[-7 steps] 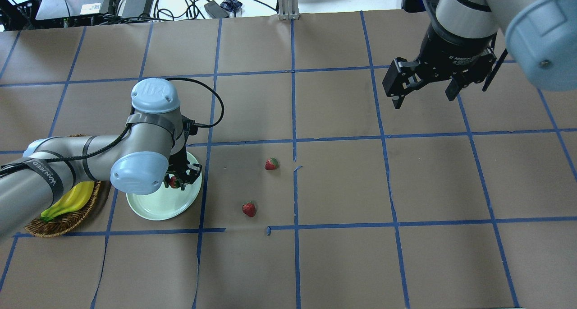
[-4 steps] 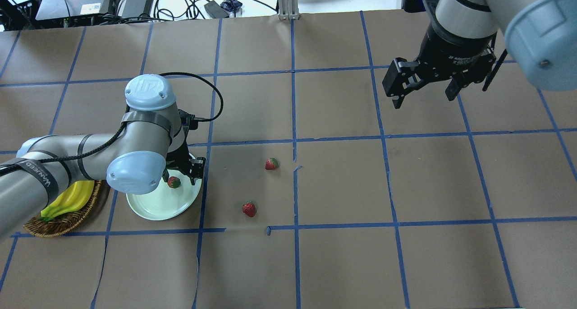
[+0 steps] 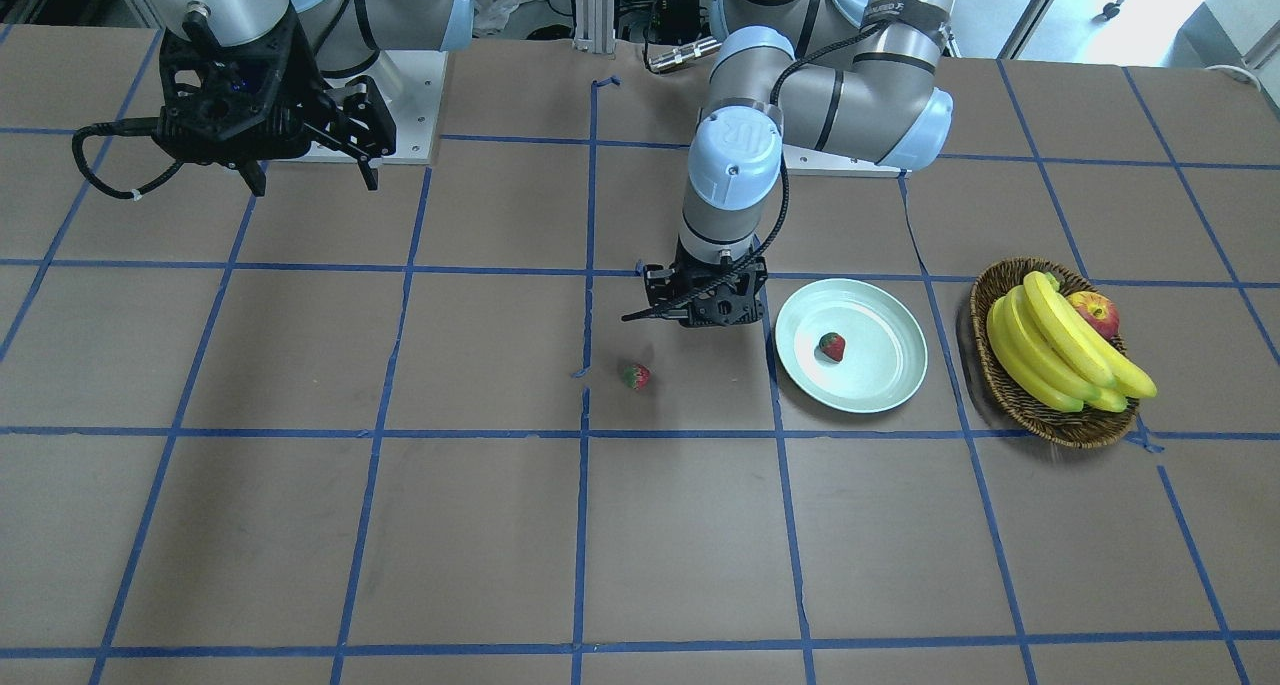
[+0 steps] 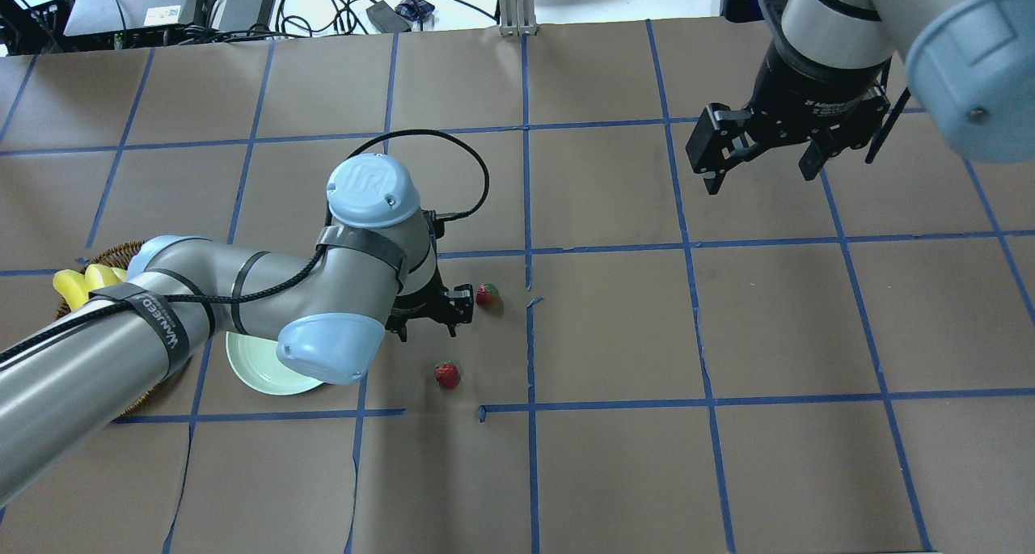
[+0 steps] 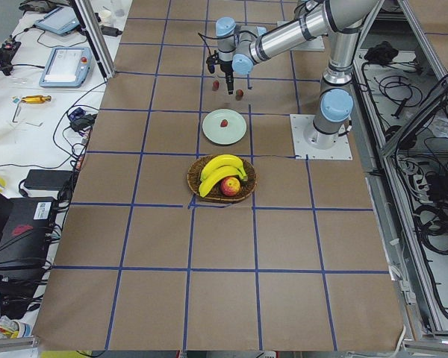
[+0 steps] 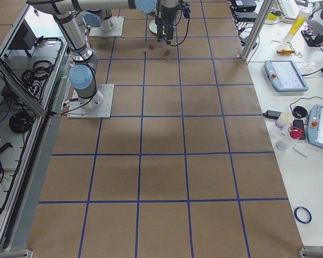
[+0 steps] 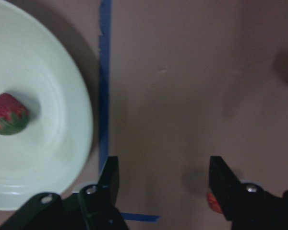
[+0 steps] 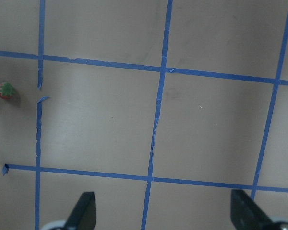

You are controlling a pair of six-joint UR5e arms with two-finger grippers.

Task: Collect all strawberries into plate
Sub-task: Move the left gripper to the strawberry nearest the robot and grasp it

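Note:
One strawberry (image 3: 832,346) lies on the pale mint plate (image 3: 880,365); it also shows in the left wrist view (image 7: 8,113). A second strawberry (image 4: 487,294) and a third strawberry (image 4: 447,374) lie on the brown paper right of the plate (image 4: 251,372). My left gripper (image 4: 433,311) is open and empty, low over the paper between the plate and the second strawberry. In its wrist view a strawberry (image 7: 212,202) peeks out beside one finger. My right gripper (image 4: 760,178) is open and empty, high over the far right.
A wicker basket (image 3: 1050,405) with bananas (image 3: 1060,350) and an apple (image 3: 1095,313) stands beyond the plate on my left. My left arm hides most of it and part of the plate in the overhead view. Blue tape lines grid the paper.
My left gripper has let go of the strawberry on the plate and moved right, off the plate toward the two loose strawberries. The right arm has not moved.

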